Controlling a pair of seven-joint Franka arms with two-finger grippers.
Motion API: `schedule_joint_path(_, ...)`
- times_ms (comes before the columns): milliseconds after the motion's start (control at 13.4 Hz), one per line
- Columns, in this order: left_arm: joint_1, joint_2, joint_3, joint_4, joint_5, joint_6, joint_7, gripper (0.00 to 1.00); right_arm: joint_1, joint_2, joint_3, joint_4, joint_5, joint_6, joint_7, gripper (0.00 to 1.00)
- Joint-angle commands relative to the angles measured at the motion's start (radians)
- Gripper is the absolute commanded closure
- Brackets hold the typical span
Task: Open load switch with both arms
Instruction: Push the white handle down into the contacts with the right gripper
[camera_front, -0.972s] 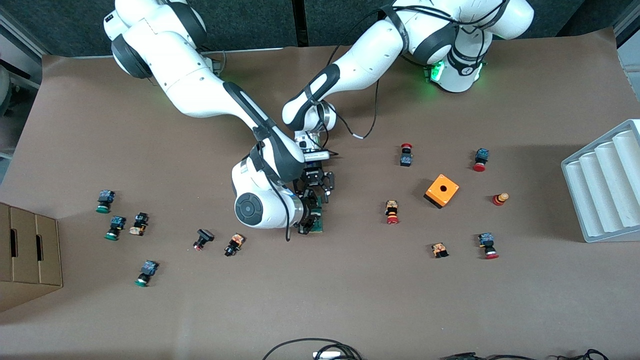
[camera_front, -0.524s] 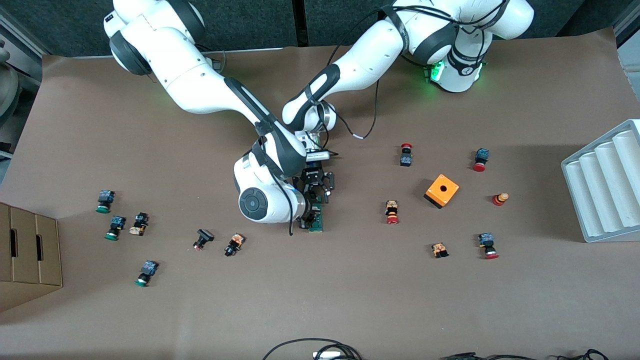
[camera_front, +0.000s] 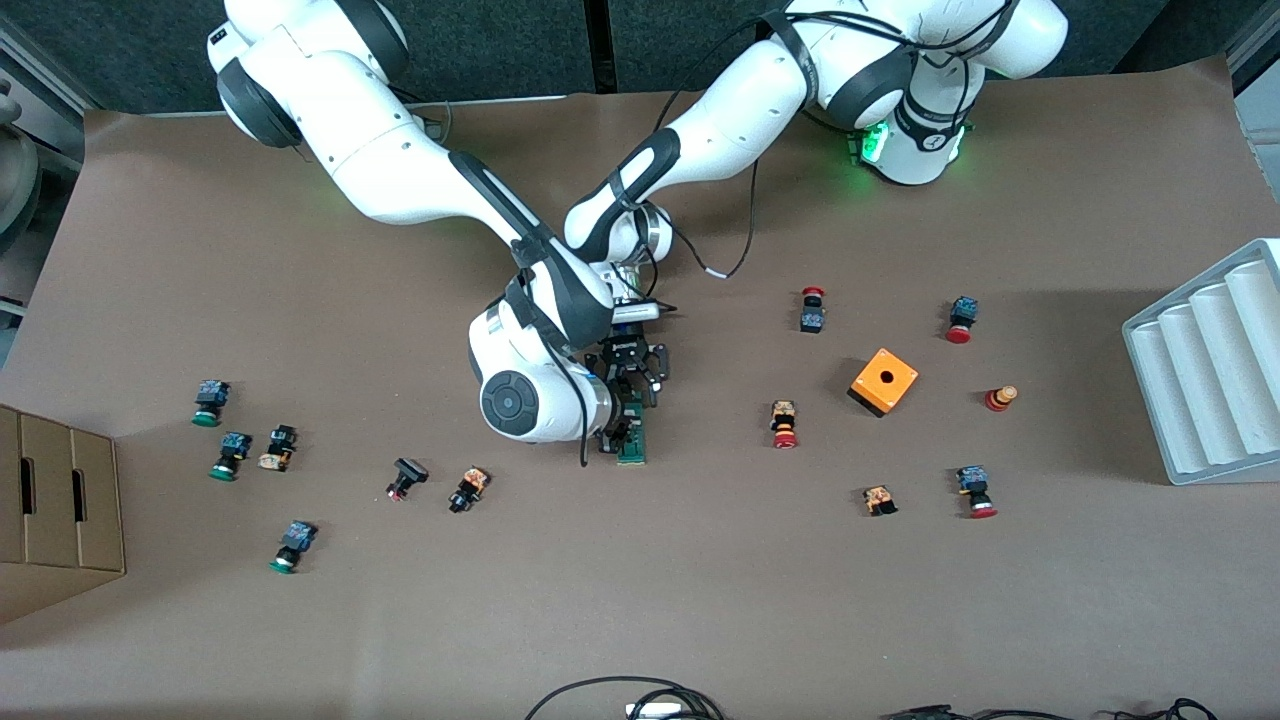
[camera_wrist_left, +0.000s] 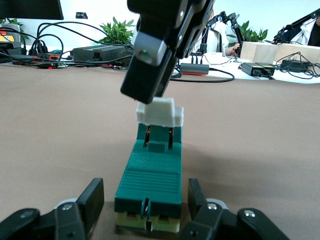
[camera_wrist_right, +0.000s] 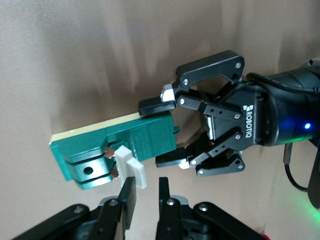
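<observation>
1. Two large white jointed robot arms with black joint bands meet over the middle of the brown paper-covered table (camera_front: 700, 600), both at the load switch (camera_front: 633, 440), a narrow dark-green rectangular block with a cream underside and a white plastic lever piece (camera_wrist_left: 160, 111).
2. That load switch lies flat on the table, roughly midway between the two arms' ends.
3. Left gripper (camera_wrist_left: 147, 210), black with two fingers, is clenched on the switch's body, one finger pad (camera_wrist_right: 156, 105) pressed to each long side at the end away from the lever.
4. Right gripper (camera_wrist_right: 145, 197) sits at the lever end; its two fingers are drawn close together at the white lever piece, not yet closed on it, which stands raised above the green body in the left wrist view.
5. Right arm's round white wrist joint (camera_front: 525, 400) hangs just beside the switch, toward the right arm's end of the table.
6. An orange cube with a hole in its top (camera_front: 884, 381) stands well apart, toward the left arm's end.
7. Several small push buttons with red caps (camera_front: 784, 424) lie scattered near that cube; others with green caps (camera_front: 229, 455) lie toward the right arm's end.
8. One white ribbed tray (camera_front: 1210, 370) rests at the table's edge by the left arm's end, and a brown cardboard box (camera_front: 55, 510) at the edge by the right arm's end.
</observation>
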Motion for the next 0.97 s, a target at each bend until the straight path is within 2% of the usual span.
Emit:
schedule_joint_path(0, 0.006, -0.003, -0.004, 0.005, 0.009, 0.001, -0.008, 0.24, 0.001, -0.031, 0.011, -0.046, -0.022, -0.006, 0.006, 0.77)
schedule_joint_path(898, 0.006, -0.004, -0.004, 0.005, 0.009, 0.001, -0.008, 0.24, 0.012, 0.004, 0.011, -0.049, -0.059, 0.040, 0.004, 0.79)
